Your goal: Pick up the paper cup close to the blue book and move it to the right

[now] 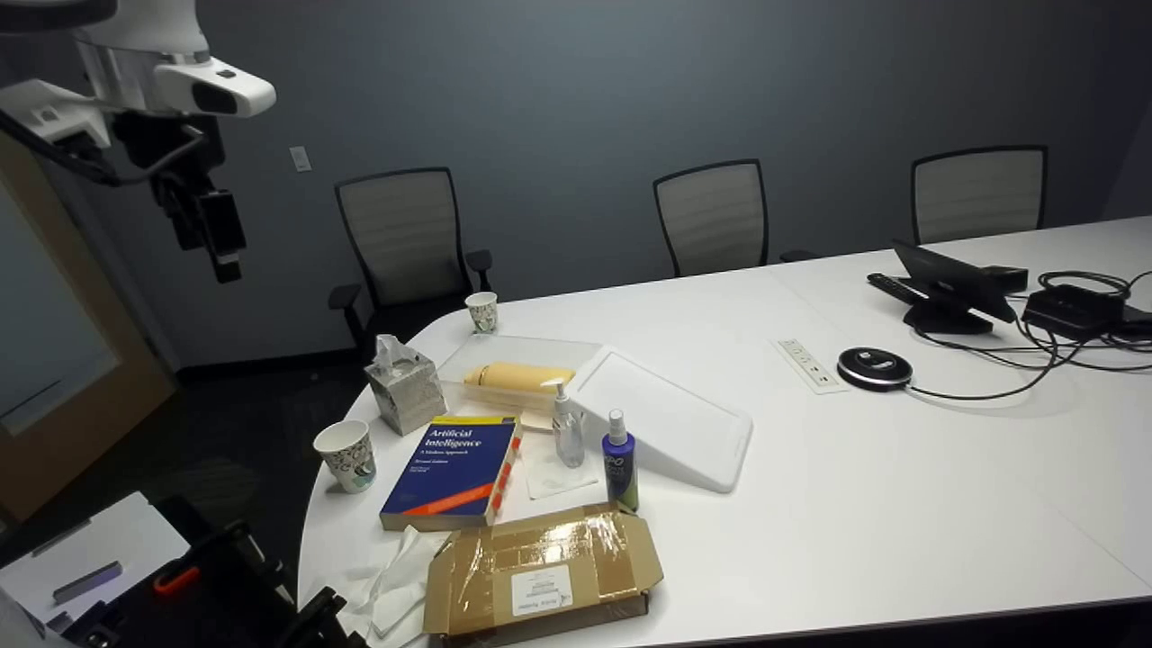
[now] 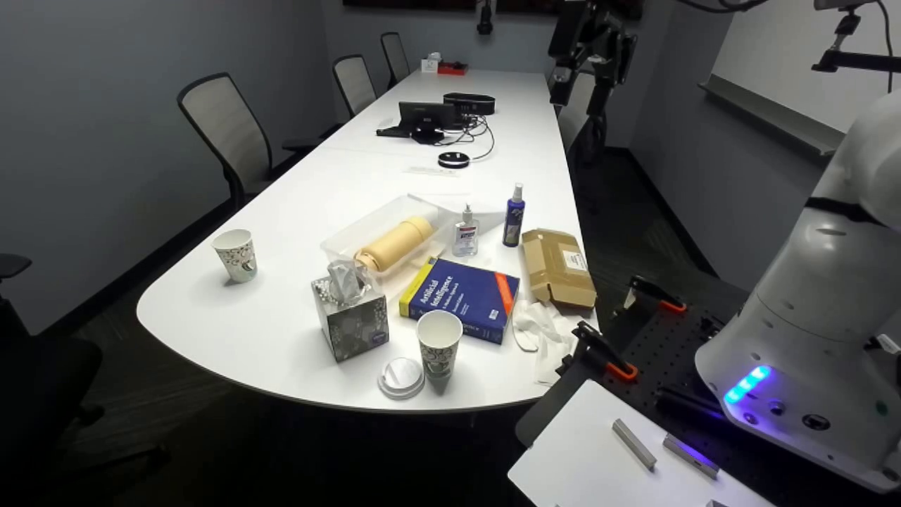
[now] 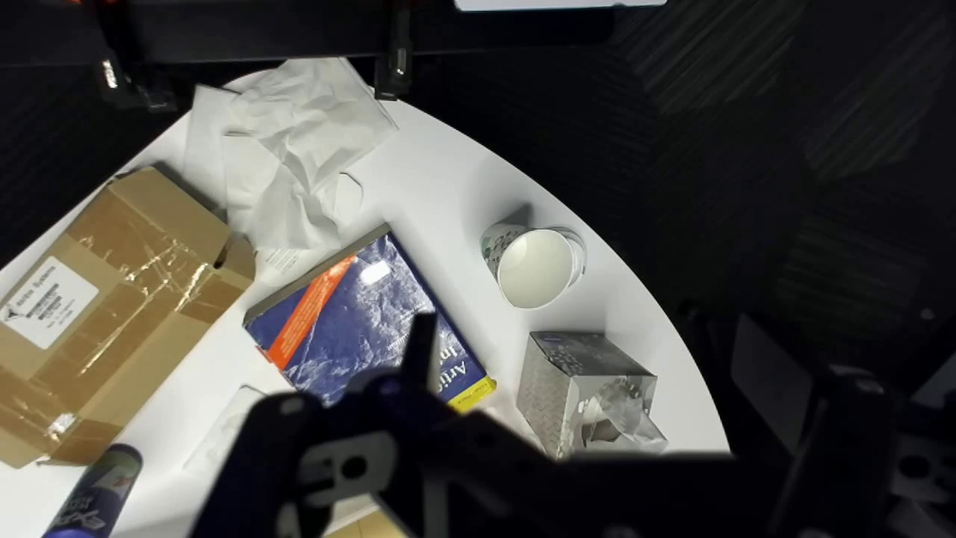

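In an exterior view my gripper point(image 2: 579, 101) is spread, empty, upper right; paper cup point(image 2: 438, 351) lower centre, just beside blue book point(image 2: 468, 296). I'd centre over the cup, descend straight, pinch lightly.

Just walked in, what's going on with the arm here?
The robot arm holds nothing: its tool is open, high above the things on the table. The task is to move the paper cup by the blue book to the right. That cup stands upright beside the book, not yet picked up, a lid next to it. Another cup stands farther off.
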